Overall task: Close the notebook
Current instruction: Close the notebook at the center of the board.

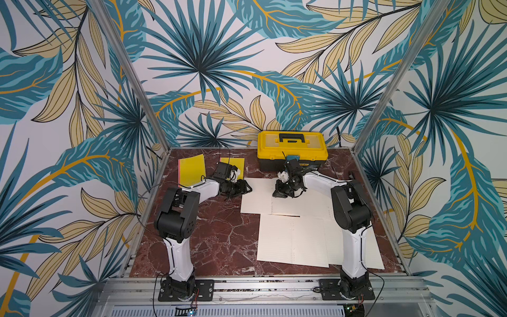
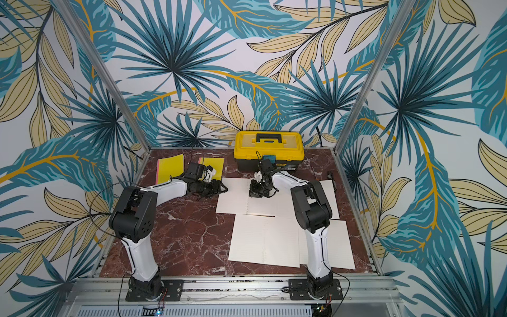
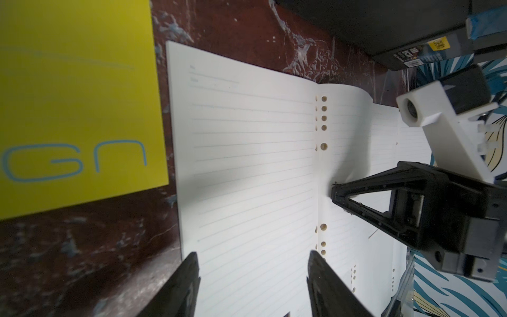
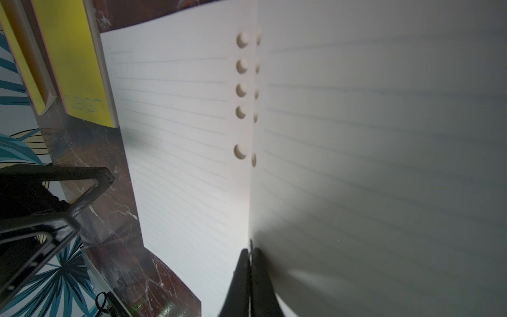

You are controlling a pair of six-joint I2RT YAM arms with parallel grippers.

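Right gripper (image 4: 250, 255): clenched on the lifted page (image 4: 384, 137); its base is cut off.
Left gripper (image 3: 252, 263): released, over the notebook (image 3: 247, 153).
Right arm (image 1: 348, 208): hides the right part of the notebook in both top views.

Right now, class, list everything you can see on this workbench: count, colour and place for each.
far open notebooks: 2, white lined, mid-table
near open notebooks: 2, white lined, front right
closed notebooks: 2, yellow, back left
toolbox: 1, yellow lid, black base, back wall
table: 1, reddish-brown marble, under all
left pincer: 1, black, open, at far open notebook's edge
right pincer: 1, black, shut on a far open notebook page
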